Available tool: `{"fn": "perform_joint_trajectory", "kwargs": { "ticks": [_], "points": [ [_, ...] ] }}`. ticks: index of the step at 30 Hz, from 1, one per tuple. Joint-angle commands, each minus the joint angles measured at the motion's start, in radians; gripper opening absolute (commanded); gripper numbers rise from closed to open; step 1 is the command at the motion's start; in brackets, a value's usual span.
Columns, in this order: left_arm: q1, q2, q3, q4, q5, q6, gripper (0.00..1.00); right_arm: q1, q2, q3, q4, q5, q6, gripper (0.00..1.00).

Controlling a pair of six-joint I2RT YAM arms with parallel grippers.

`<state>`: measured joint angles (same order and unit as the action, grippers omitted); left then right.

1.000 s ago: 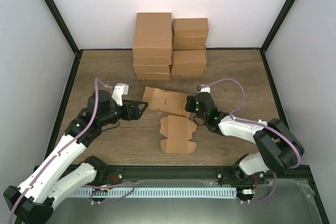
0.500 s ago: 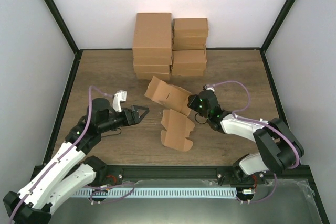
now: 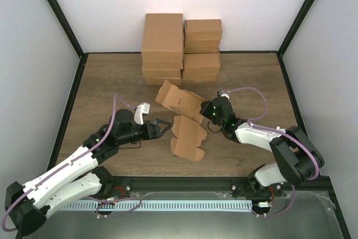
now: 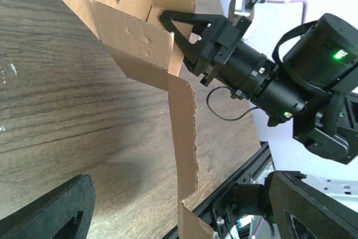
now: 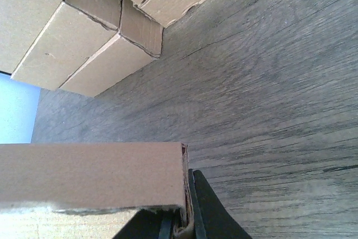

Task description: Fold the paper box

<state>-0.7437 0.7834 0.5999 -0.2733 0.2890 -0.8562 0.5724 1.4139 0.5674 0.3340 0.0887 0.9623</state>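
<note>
- Working on a half-formed box [image 3: 186,135] in the middle of the worktop [image 3: 112,82]: far panel tipped up, near panel lower, flaps loose.
- Pinching its right edge in the right pincer [image 3: 205,117]. From that wrist, cardboard plainly clamped between the fingers, likely to hold the sheet raised and steady so a crease can be pressed against it.
- Holding the left pincer [image 3: 166,127] wide and empty just beside the box's left side, tips aimed at it; apart from the cardboard, as far as can be told.
- Probably lining up to push or grip a side flap while the opposite side is anchored.
- Judged early in the fold: walls not squared, nothing tucked.
- Beyond, at the far edge, a stack [image 3: 179,43] of finished boxes, well apart and out of both arms' way.
</note>
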Motion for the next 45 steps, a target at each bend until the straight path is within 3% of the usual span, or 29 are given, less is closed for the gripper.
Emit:
{"fn": "perform_joint_trajectory", "kwargs": {
  "ticks": [1, 8, 11, 18, 23, 27, 29, 34, 38, 40, 45],
  "points": [
    [-0.038, 0.053, -0.003, 0.080, -0.063, -0.015, 0.87, -0.003, -0.023, -0.004, 0.017, 0.036, 0.009, 0.01],
    [-0.100, 0.175, 0.044, 0.127, -0.098, -0.007, 0.84, 0.000, -0.026, -0.016, 0.020, 0.059, -0.001, 0.01],
    [-0.115, 0.245, 0.074, 0.115, -0.106, 0.015, 0.78, 0.002, -0.022, -0.016, 0.020, 0.062, -0.004, 0.01],
    [-0.153, 0.353, 0.123, 0.120, -0.119, 0.045, 0.49, 0.015, 0.000, -0.018, 0.033, 0.059, 0.001, 0.01],
    [-0.154, 0.373, 0.147, 0.085, -0.143, 0.070, 0.08, 0.019, 0.045, -0.028, 0.089, -0.021, 0.007, 0.01],
    [-0.156, 0.374, 0.160, 0.038, -0.167, 0.082, 0.04, 0.021, 0.082, -0.061, 0.156, -0.067, 0.040, 0.01],
    [-0.157, 0.368, 0.169, 0.007, -0.178, 0.095, 0.04, 0.021, 0.099, -0.066, 0.170, -0.087, 0.045, 0.11],
    [-0.154, 0.378, 0.293, -0.213, -0.242, 0.227, 0.04, 0.031, 0.098, -0.100, 0.228, -0.159, 0.029, 0.55],
    [-0.153, 0.414, 0.429, -0.433, -0.314, 0.309, 0.04, 0.048, 0.037, -0.145, 0.228, -0.228, -0.020, 0.78],
    [-0.154, 0.421, 0.466, -0.501, -0.328, 0.328, 0.04, 0.055, 0.001, -0.175, 0.219, -0.279, -0.045, 0.88],
    [-0.151, 0.434, 0.506, -0.581, -0.303, 0.366, 0.04, 0.058, -0.103, -0.239, 0.151, -0.403, -0.108, 0.99]
  ]
}}
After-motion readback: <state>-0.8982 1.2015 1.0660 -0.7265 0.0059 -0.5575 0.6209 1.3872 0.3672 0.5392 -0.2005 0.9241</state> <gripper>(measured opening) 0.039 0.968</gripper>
